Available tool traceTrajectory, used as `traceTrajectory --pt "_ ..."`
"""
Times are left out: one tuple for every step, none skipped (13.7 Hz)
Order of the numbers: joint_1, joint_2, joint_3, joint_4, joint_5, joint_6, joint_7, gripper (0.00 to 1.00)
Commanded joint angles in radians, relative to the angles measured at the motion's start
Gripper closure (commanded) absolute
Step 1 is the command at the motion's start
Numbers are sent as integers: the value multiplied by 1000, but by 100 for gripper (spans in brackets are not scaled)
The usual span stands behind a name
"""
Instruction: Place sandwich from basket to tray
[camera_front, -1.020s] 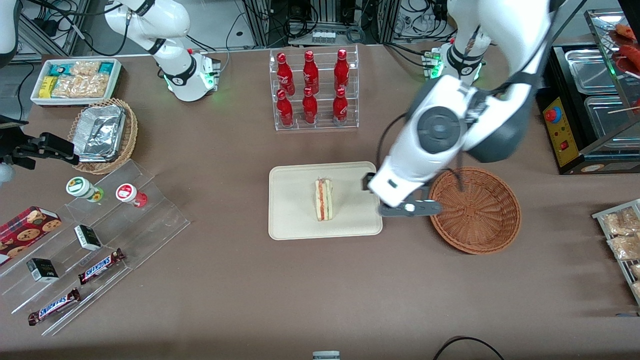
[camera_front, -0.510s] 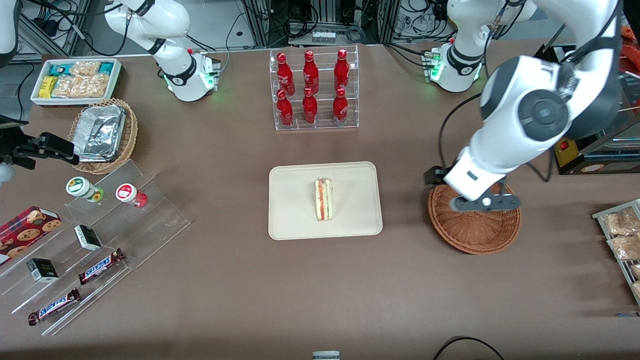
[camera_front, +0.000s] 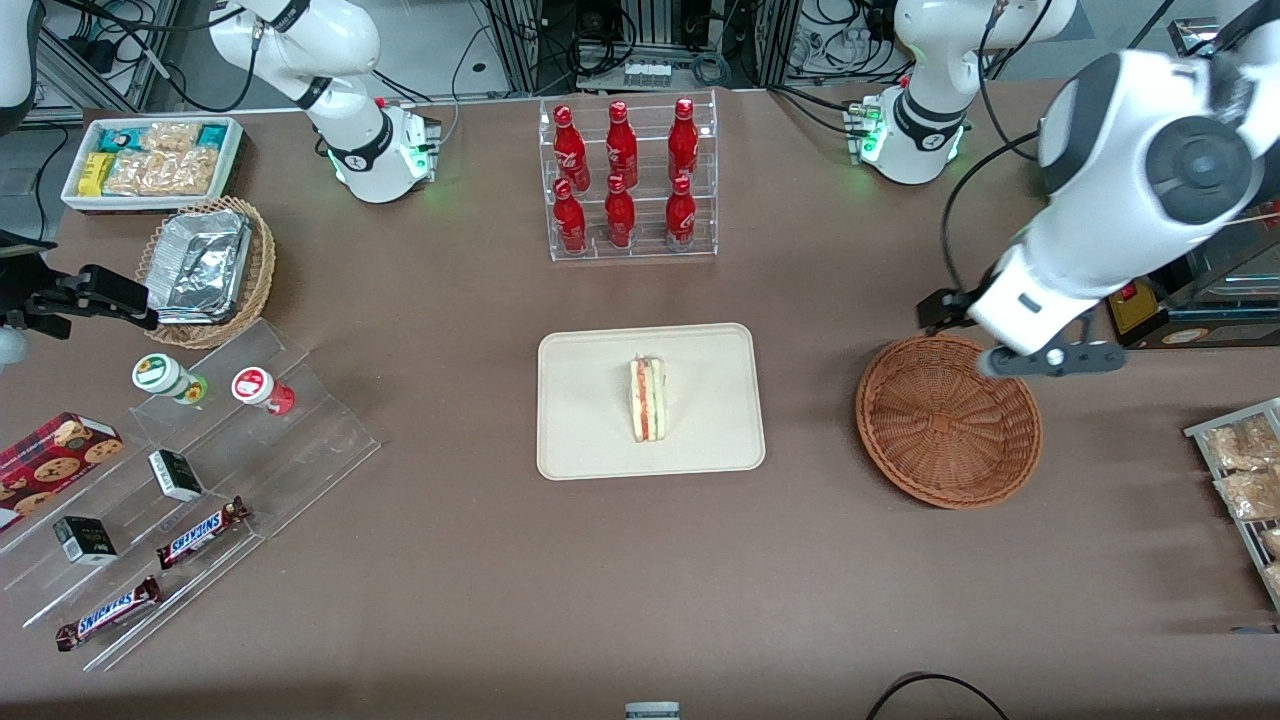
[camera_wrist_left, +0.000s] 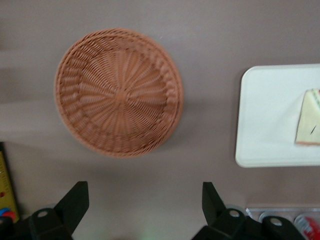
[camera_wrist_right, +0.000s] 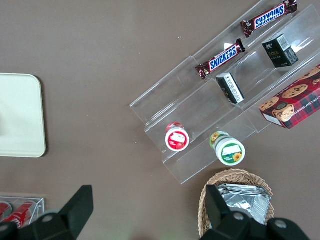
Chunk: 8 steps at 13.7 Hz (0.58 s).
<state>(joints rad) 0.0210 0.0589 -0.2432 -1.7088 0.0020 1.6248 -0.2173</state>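
The sandwich lies mid-desk on the tray. The gripper, fingers spread and holding nothing, hovers above the wicker basket.

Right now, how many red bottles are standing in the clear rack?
6 red bottles, in the clear rack: three in the row nearer the front camera, three in the row above it. None seems hidden.

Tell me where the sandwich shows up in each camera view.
Front view: sandwich lies mid-tray.
Left wrist view: sandwich on the tray, past the open gripper and empty basket.
Right wrist view: not visible; part of the tray shows.
Shared landmark: the tray.
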Motion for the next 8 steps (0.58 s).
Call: traceTrajectory --pt "22 -91 54 -29 -31 -71 117 0" --pt "31 -99 68 -15 -31 -97 122 0" --pt "40 -102 70 4 -31 -127 125 0" --pt "42 -102 73 26 -30 -155 133 0" --pt "42 -102 76 47 -22 -179 141 0" --pt "40 -103 99 66 -20 -204 142 0" --pt "37 -105 116 84 -22 -224 142 0" --pt "37 -106 125 92 -25 -232 141 0"
